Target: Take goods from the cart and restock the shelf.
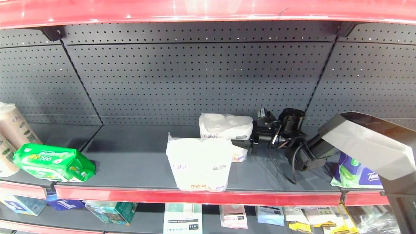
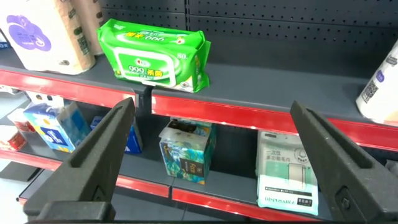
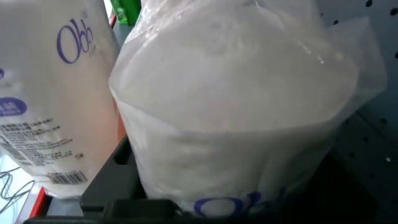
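Found the dark grey metal shelf with red front lip (image 1: pixel 136 162), and toward its back the white toilet-roll pack in crinkly clear film (image 1: pixel 226 126), clamped at one end by the right gripper (image 1: pixel 247 141), fingers closed on it. Judged it light, soft, squashy and slick-skinned; best held across the rolls' round sides, not the loose film. Saw the left gripper (image 2: pixel 211 106) out front of the shelving, fingers spread wide, empty.

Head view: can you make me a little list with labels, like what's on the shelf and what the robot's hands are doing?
shelf: grey, red front edge
front pack: white, upright at the front edge
right gripper: shut on the white roll pack, behind the front pack
left gripper: open, empty
green wipes pack: lying on the left
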Robot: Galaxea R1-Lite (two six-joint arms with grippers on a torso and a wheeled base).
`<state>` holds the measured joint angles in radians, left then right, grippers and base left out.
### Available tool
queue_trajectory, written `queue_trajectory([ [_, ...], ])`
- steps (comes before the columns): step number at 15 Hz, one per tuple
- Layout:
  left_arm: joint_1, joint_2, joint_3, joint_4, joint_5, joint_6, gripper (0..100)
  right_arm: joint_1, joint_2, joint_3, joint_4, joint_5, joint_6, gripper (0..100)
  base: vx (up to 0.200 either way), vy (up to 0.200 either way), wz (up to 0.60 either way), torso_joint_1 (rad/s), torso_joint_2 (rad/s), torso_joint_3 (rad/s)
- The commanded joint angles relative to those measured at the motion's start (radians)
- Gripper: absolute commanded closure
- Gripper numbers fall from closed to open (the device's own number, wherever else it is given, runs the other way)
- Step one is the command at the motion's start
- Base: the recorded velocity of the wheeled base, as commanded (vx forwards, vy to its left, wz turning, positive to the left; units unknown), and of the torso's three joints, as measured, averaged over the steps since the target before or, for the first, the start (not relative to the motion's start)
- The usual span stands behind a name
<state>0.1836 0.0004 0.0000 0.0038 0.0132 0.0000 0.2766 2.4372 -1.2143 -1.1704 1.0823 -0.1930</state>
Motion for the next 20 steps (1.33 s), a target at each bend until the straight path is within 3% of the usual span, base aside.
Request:
queue_trajectory([
  [1,0.000,0.000,0.000,-0.001,0.001,0.000,0,0.006,0.011,-0.053,0.012,0.036,0.024,100,0.000,0.000,0.00,0.000,0.00,0.000],
  [17,0.000,0.000,0.000,0.001,0.001,0.000,0,-0.005,0.005,-0.053,0.038,0.002,0.030,100,0.000,0.000,0.00,0.000,0.00,0.000],
  [18,0.000,0.000,0.000,0.001,0.001,0.000,0,-0.004,0.003,-0.054,0.038,-0.005,0.030,0,0.000,0.000,0.00,0.000,0.00,0.000],
  [20,0.000,0.000,0.000,-0.001,0.001,-0.002,0,-0.004,-0.014,-0.050,0.052,-0.007,0.037,0,0.000,0.000,0.00,0.000,0.00,0.000],
])
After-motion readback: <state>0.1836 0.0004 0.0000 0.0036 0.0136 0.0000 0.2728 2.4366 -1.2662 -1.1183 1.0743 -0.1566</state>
